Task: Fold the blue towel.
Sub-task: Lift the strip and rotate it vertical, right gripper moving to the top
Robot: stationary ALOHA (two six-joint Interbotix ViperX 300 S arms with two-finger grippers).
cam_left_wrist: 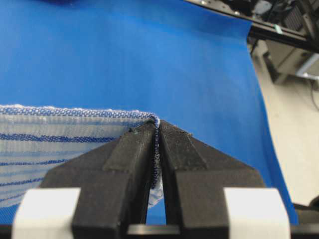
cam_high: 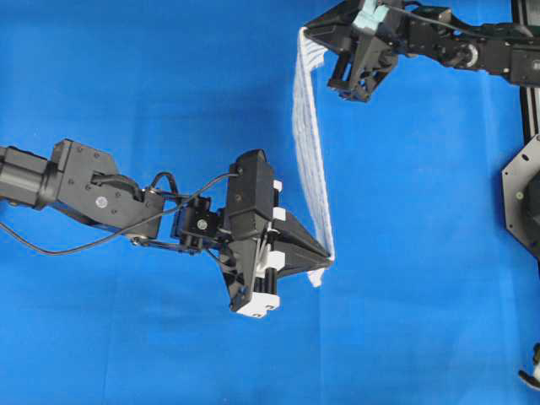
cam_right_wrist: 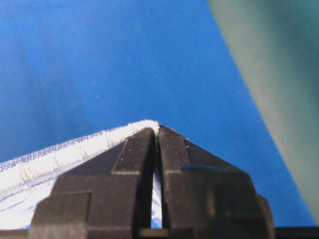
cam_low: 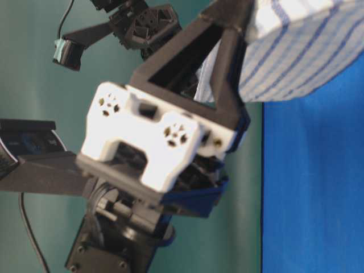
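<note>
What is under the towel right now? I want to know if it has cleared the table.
Under the towel, held up between the left gripper and right gripper, only blue table shows. The strip directly beneath it is covered.

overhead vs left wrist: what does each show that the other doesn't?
Only the overhead view: both arms at once, with the right claw pinching the far end of the blue-striped white towel, which is stretched edge-on between the two claws.

Only the left wrist view: the towel's hem clamped between the shut fingers, its blue stripes up close, and the table's edge with floor beyond.

Both: the left claw shut on a towel corner, above the blue table cover.
</note>
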